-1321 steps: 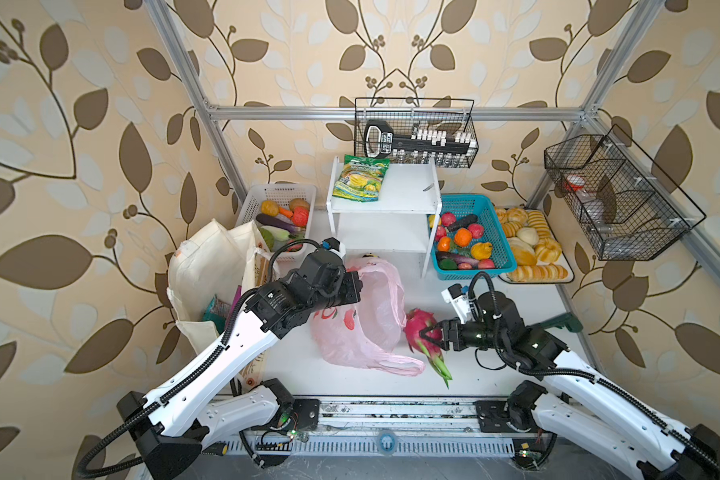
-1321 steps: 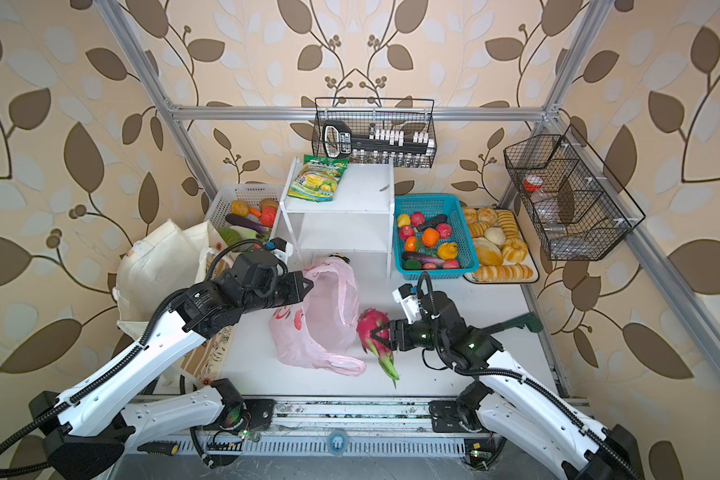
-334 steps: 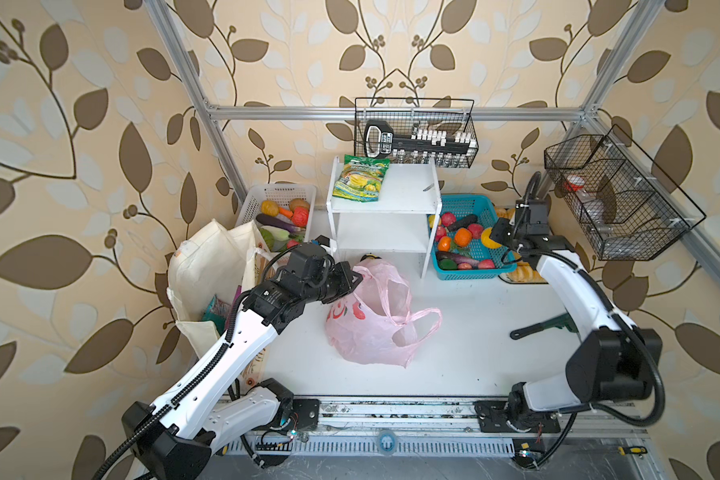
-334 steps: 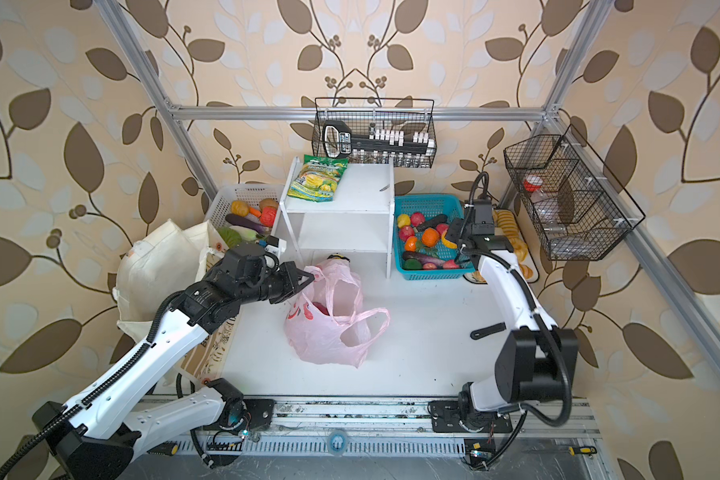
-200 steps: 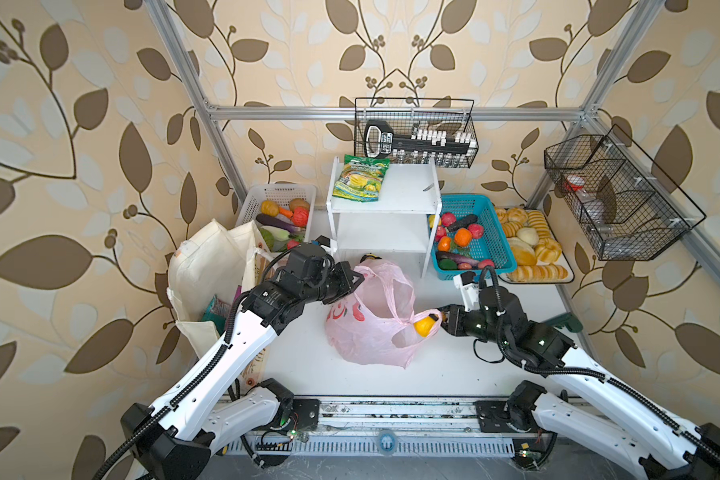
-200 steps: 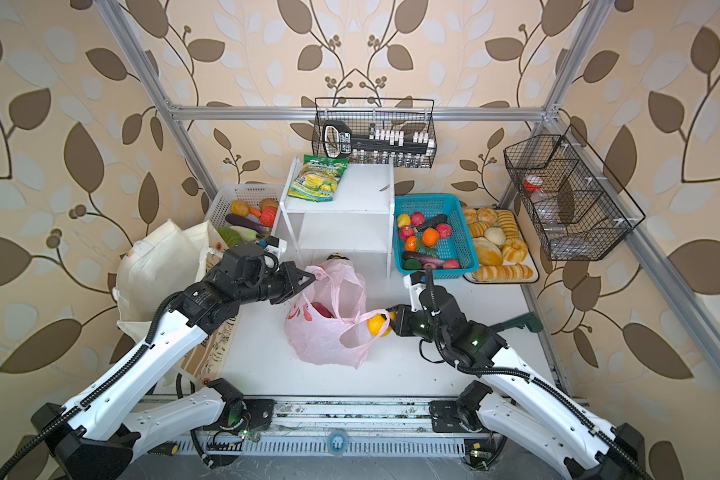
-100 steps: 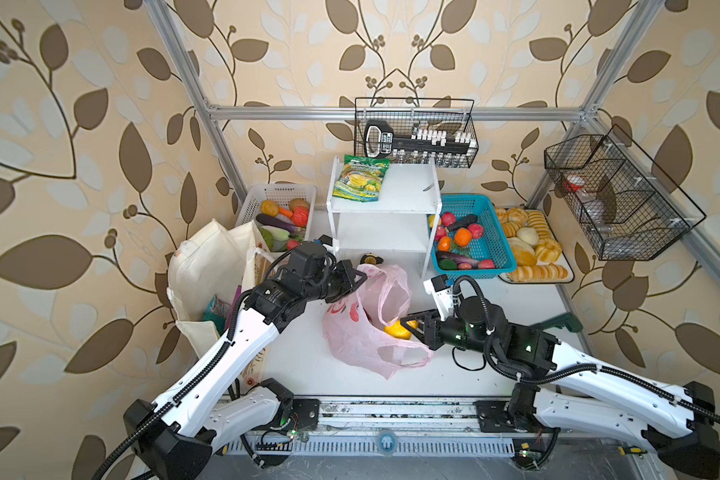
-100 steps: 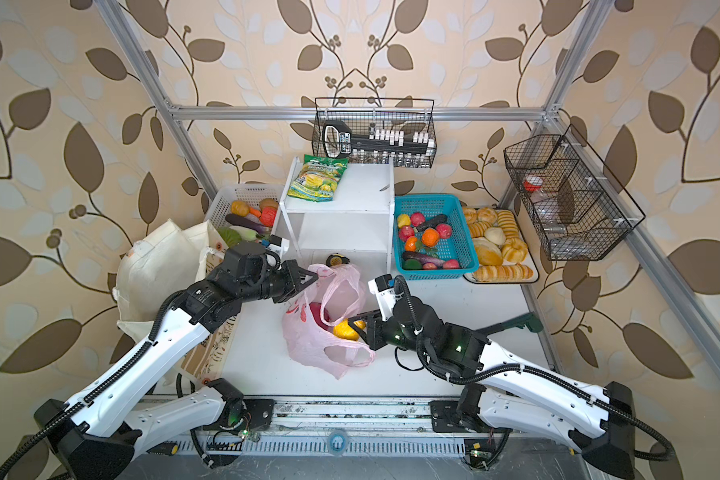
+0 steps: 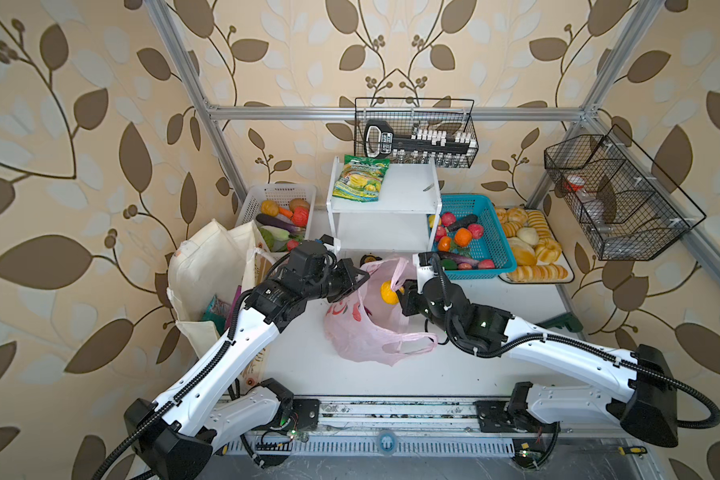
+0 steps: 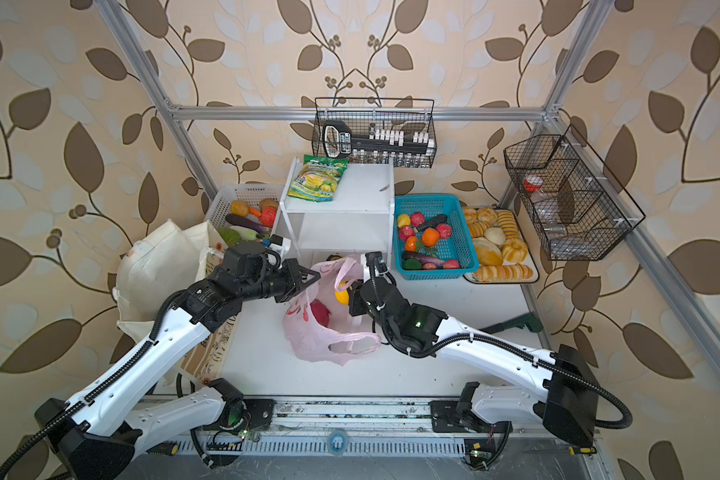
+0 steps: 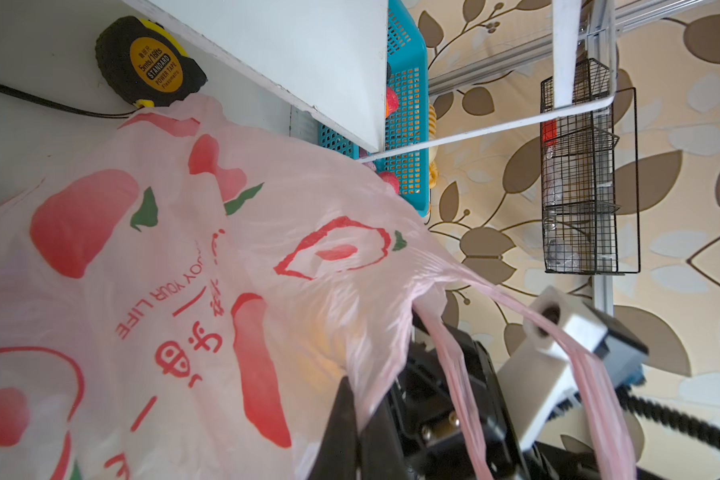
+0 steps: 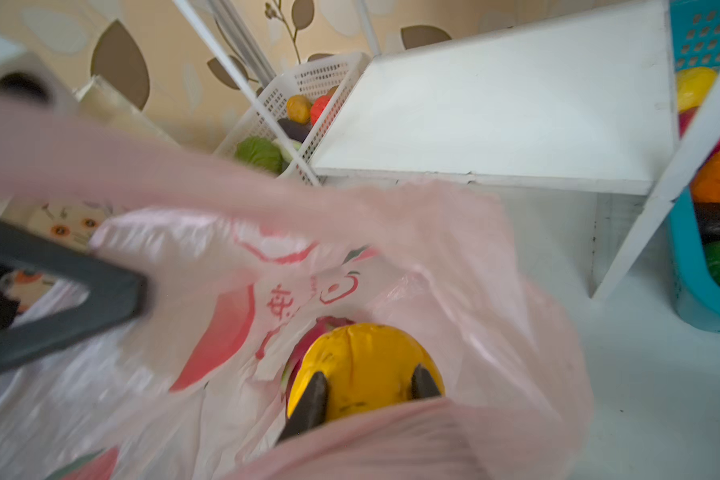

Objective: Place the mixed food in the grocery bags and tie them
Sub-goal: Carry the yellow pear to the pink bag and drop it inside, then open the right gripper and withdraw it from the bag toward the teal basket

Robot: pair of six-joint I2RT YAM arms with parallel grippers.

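Fingers [image 12: 308, 399] of the right gripper [image 9: 396, 291] are narrowly closed on the yellow fruit [image 12: 362, 361]. It has been carried from outside into the pink plastic bag [image 9: 366, 340], above the dragon fruit [image 10: 320, 311]. The rim is pinched by the closed left gripper [image 9: 362, 276]. Release is judged due.

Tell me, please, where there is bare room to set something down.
Bare: the table strip between the pink bag and the front rail; the shelf top beside the snack packet. Crowded: the bag's mouth, where the left hand holds it and the right hand holds a yellow fruit, and the blue basket.
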